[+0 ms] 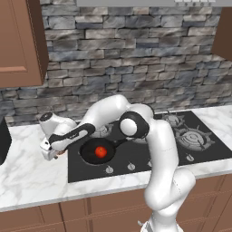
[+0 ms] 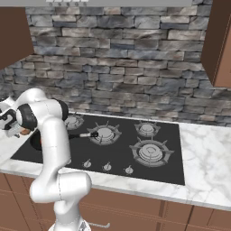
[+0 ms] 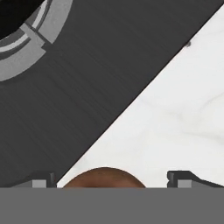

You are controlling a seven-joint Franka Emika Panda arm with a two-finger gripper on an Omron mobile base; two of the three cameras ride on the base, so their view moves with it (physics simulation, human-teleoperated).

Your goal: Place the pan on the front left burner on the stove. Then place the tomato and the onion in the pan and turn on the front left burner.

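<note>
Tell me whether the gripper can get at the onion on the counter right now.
Probably yes. The gripper is open right over the onion, which sits on the white counter beside the stove, between the fingertips with nothing blocking it.

Left base view: the camera sits behind the arm on its left, looking forward and down across the marble counter [image 1: 27, 174] toward the stone back wall [image 1: 136, 59], with the stove [image 1: 204, 152] at centre right.

Right base view: the camera sits behind the arm on its right, facing the same wall, with the stove spread across the middle.

Both share the stove, its knobs [image 2: 107, 167], the wall and the arm.

Hand view: very close, pointing down at the stove's edge where black glass meets marble; a burner ring [image 3: 30, 57] is in one corner.
</note>
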